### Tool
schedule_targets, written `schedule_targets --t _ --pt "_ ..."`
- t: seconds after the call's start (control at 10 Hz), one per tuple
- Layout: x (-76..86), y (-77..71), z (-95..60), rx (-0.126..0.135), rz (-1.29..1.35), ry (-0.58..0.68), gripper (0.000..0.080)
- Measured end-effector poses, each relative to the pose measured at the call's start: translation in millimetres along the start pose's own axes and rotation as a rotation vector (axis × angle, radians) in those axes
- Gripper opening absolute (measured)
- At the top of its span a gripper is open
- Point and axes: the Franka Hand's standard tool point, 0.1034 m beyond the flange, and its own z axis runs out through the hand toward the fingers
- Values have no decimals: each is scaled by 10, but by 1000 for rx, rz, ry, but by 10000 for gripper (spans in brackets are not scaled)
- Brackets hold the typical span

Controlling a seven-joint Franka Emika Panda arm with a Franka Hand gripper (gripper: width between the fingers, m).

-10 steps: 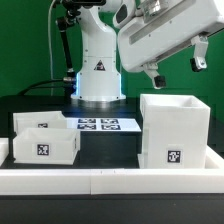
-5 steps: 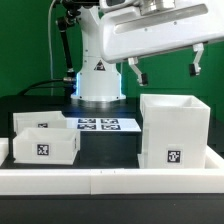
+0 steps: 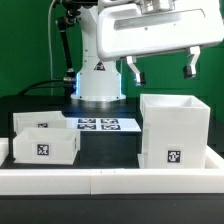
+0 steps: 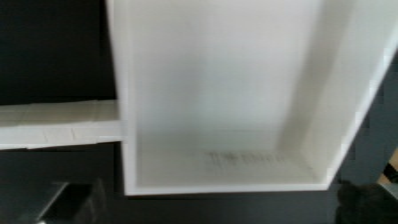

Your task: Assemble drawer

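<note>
I see a black counter point(image 3: 110, 146) with a green curtain point(image 3: 25, 50) behind it. The tall white drawer case point(image 3: 175, 130) stands at the frame's right, and the smaller drawer boxes point(image 3: 45, 148) sit lower left. My tool point(image 3: 162, 68) hangs above the case, fingers spread wide and gripping nothing.

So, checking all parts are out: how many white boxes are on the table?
3. The big box at the exterior view's right; two small ones at its left, front box and back box just behind. Others may hide behind them.
</note>
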Motion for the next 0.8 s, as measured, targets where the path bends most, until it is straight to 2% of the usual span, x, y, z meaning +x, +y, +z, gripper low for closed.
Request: schedule_targets --t 0.2,0.4,0.8 --pt "-187 548 -37 -29 -35 -8 648" --pt "-310 884 -33 -45 -60 -16 648" --pt "-307 880 -33 -43 -52 -16 648"
